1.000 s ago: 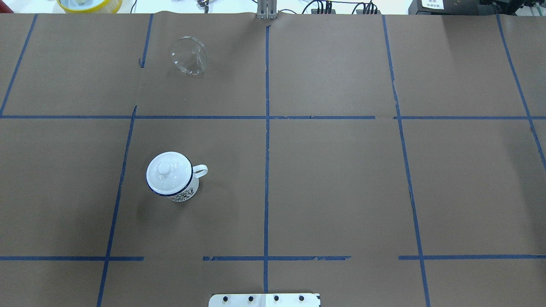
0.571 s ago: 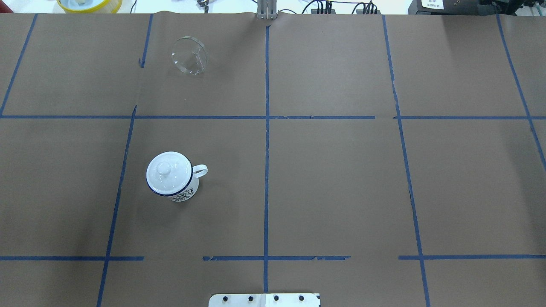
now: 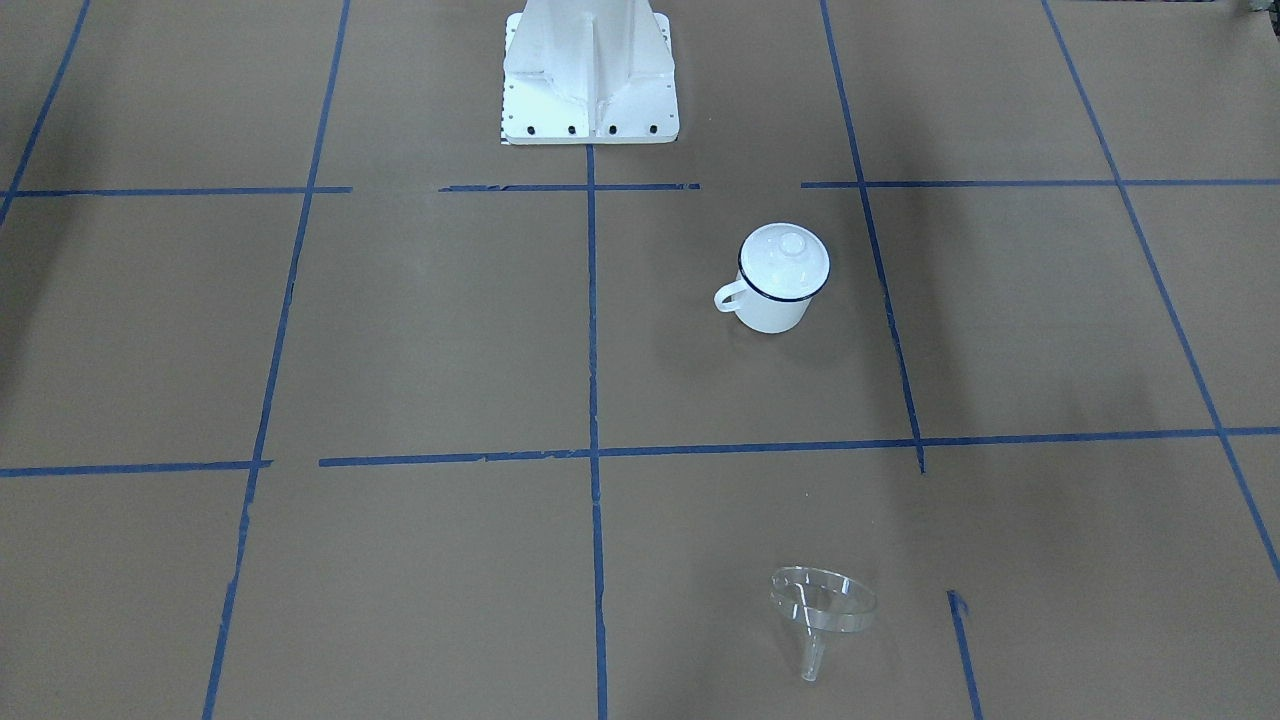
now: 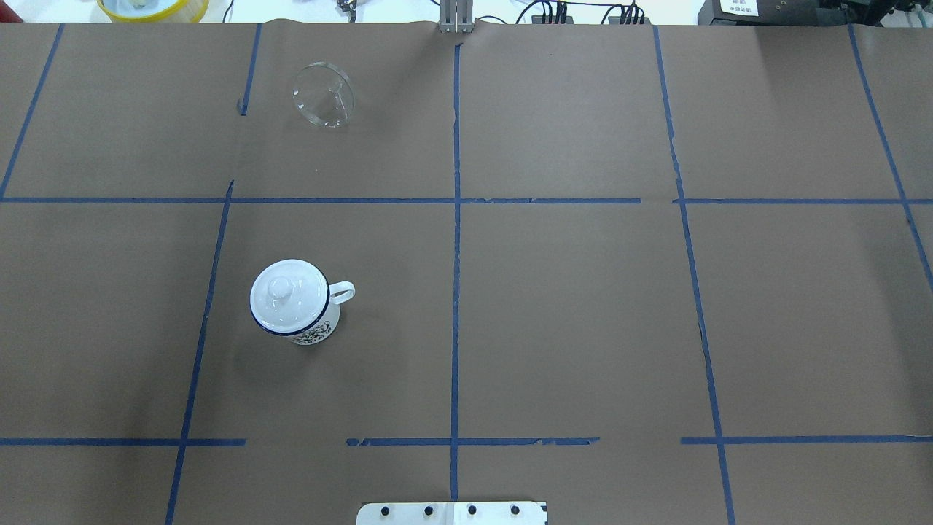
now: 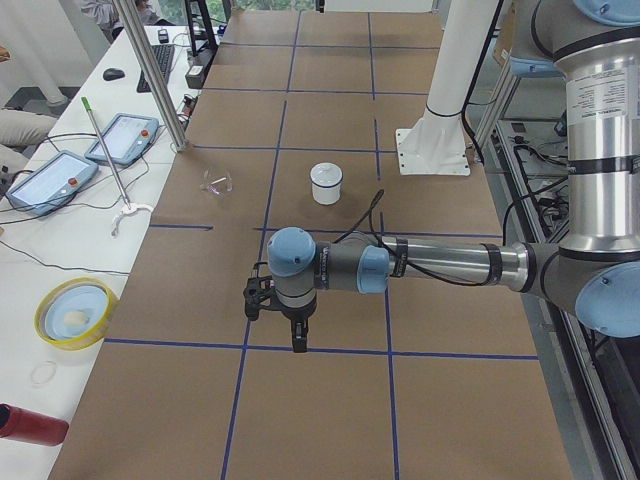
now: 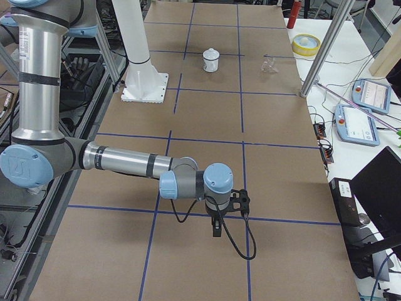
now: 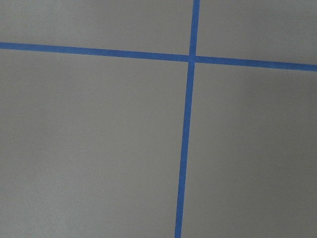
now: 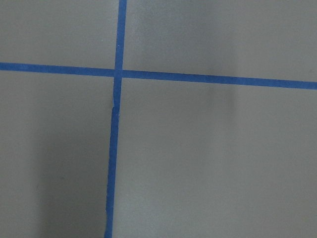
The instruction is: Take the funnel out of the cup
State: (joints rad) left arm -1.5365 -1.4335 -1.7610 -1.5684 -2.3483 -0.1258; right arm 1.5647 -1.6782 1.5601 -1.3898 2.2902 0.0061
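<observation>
Black left gripper [image 5: 297,336] hangs fingers-down over the brown paper table [image 4: 583,313], above a blue tape line [image 5: 330,351], well apart from the cup [image 5: 326,184], out toward the robot's left end. It shows only in the side view, so I cannot tell whether it is released or clenched; nothing is visibly in it. The right gripper [image 6: 217,224] hangs likewise, far from the cup toward the table's right end; state also cannot be told. Both wrist cameras see only paper and tape crossings.

The cup stands upright, handle toward the robot's right, with the white domed lid [image 4: 286,293] seated on it. The funnel [image 4: 323,95] is out of the cup: it lies on its side on the paper, well apart from the cup, on the side away from the robot base [image 3: 590,90], spout pointing away from the cup.
</observation>
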